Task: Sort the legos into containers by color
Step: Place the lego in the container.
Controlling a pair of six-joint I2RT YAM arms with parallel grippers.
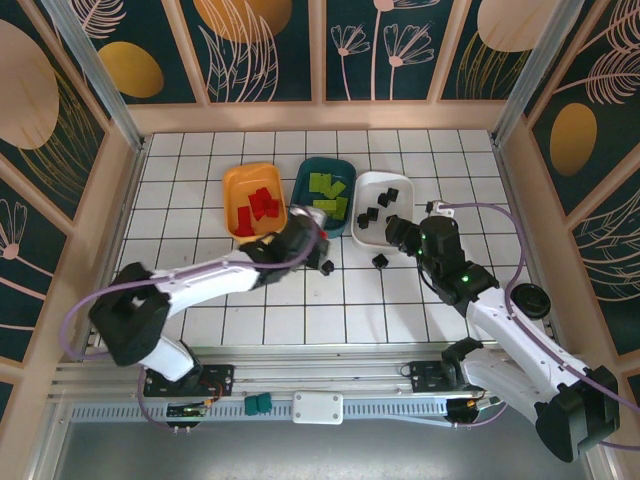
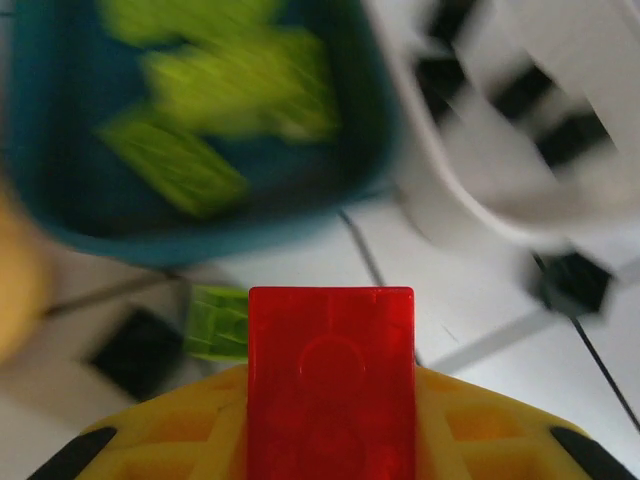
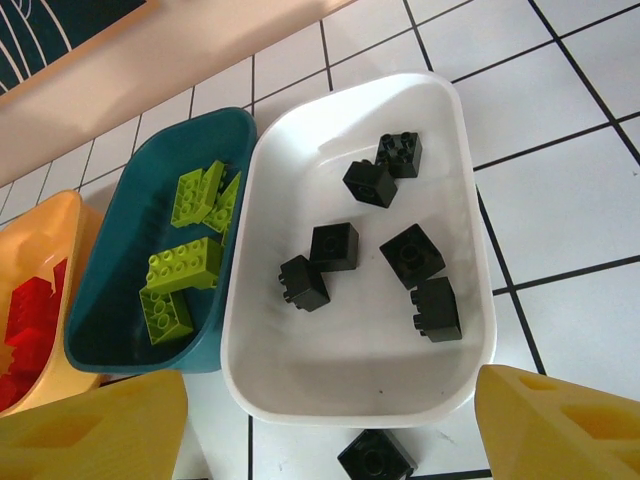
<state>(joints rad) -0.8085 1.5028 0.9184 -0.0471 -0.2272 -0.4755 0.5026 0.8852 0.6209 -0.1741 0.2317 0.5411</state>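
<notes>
At the left the orange tub holds the sorted red bricks, and just beside it on the right the teal tub holds the green bricks. The left claw hangs at the near rim of the teal tub, clenched on a red brick. In its wrist view the brick sits squarely between the yellow fingers, and its long side seems to run out along them, toward the teal tub ahead. So the home for this brick lies off to the claw's left, one tub over, and the left arm is plainly the nearer one. The drop, as I judge it, calls for a sideways swing to the left, not a reach forward. Below the claw, on the table, lie a green brick and a black brick, both unsorted. Further right another black piece lies just in front of the white tub, which holds the black bricks. The right claw hovers at that tub's near end, spread wide and empty
</notes>
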